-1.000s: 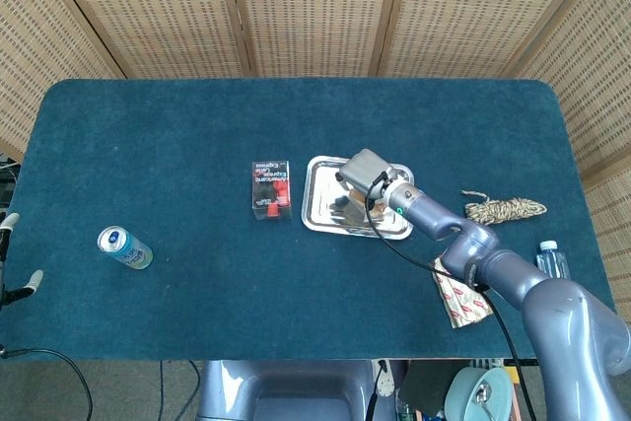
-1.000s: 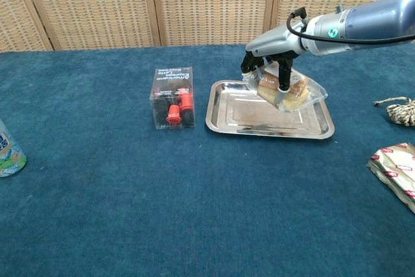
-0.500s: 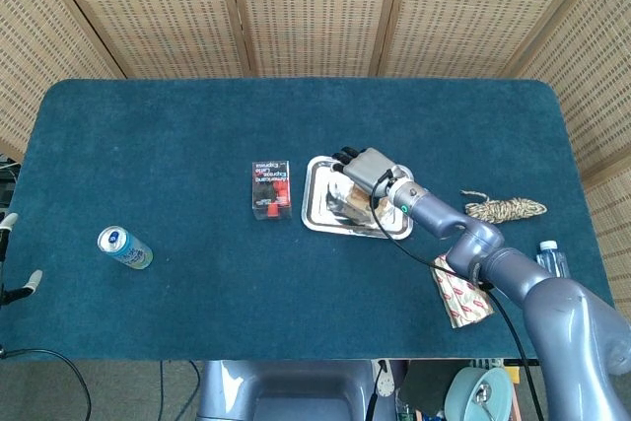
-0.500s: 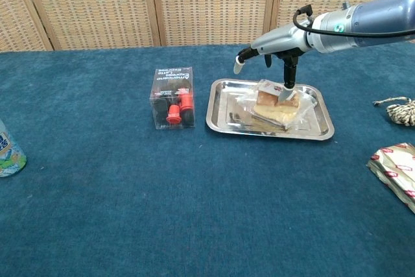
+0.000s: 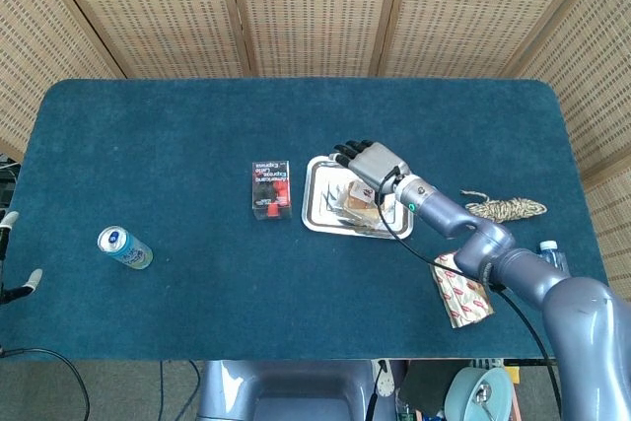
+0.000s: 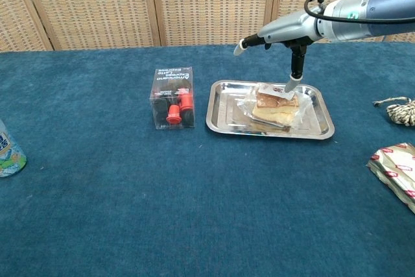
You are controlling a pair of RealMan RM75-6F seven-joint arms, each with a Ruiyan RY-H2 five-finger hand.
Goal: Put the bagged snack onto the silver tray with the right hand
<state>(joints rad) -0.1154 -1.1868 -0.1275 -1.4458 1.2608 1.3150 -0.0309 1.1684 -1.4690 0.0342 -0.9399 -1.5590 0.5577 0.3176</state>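
The bagged snack (image 5: 357, 201) (image 6: 275, 106), a clear bag with bread-like pieces, lies on the silver tray (image 5: 320, 206) (image 6: 224, 121) near its middle. My right hand (image 5: 370, 160) (image 6: 288, 30) hovers over the tray's far side, fingers spread and holding nothing. In the chest view the thumb hangs down, its tip just above the snack's top. Two pale fingertips (image 5: 8, 220) at the left edge of the head view belong to my left hand; they are apart, off the table, with nothing between them.
A clear box (image 5: 273, 187) (image 6: 173, 97) with red parts stands just left of the tray. A drink can (image 5: 124, 247) (image 6: 8, 150) stands far left. At the right are a rope coil (image 5: 505, 209) (image 6: 397, 109), a red-and-white packet (image 5: 461, 293) (image 6: 395, 170) and a bottle (image 5: 552, 255).
The right hand let go of the snack, which dropped onto the tray. The hand opened, rose and drew back toward the tray's far side.
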